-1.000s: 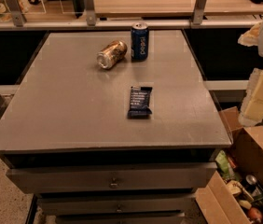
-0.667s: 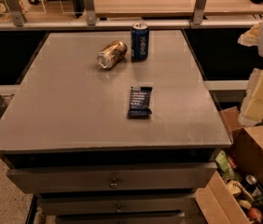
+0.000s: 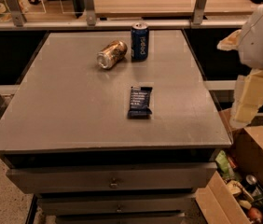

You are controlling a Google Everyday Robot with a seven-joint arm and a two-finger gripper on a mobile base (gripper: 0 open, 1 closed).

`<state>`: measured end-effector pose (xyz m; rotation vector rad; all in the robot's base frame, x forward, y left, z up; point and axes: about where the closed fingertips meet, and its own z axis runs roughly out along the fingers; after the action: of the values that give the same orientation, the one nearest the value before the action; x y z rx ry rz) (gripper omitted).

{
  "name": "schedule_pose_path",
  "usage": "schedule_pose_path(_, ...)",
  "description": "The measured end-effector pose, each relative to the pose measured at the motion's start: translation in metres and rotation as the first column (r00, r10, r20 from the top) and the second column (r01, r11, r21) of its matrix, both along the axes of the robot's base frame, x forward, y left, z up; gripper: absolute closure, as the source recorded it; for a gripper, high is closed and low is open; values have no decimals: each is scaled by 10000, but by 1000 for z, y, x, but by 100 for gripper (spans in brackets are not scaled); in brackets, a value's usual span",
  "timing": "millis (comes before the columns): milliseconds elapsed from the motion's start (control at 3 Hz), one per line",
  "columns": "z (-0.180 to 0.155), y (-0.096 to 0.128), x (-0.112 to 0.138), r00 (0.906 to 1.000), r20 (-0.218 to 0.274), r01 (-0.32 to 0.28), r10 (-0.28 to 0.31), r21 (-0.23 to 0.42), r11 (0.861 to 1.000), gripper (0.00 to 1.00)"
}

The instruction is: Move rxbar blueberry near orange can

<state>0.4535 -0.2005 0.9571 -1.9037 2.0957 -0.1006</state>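
Note:
The rxbar blueberry [image 3: 140, 101], a flat navy wrapper with white text, lies flat near the middle of the grey table [image 3: 66, 111]. The orange can [image 3: 111, 54], bronze-gold with a silver end, lies on its side at the table's back centre, well behind the bar. My gripper [image 3: 249, 101] hangs with the white arm off the table's right edge, to the right of the bar and apart from it, holding nothing that I can see.
A dark blue Pepsi can [image 3: 140, 41] stands upright just right of the orange can. An open cardboard box [image 3: 257, 157] of mixed items sits on the floor at the lower right. Drawers [image 3: 113, 181] run below the tabletop. A railing [image 3: 122, 24] runs behind the table.

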Motion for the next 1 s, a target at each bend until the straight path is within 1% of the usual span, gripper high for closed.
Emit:
schedule_pose_path(333,-20,19,15,9901,135,-1385,1395,-569,9887,0)
schedule_pose_path(667,-45,37,33,9659,201,-2533,2580,-1314,9584,0)
schedule_pose_path(1000,-73,48,56,9293,319,-3496,3681,-2459,9041,0)
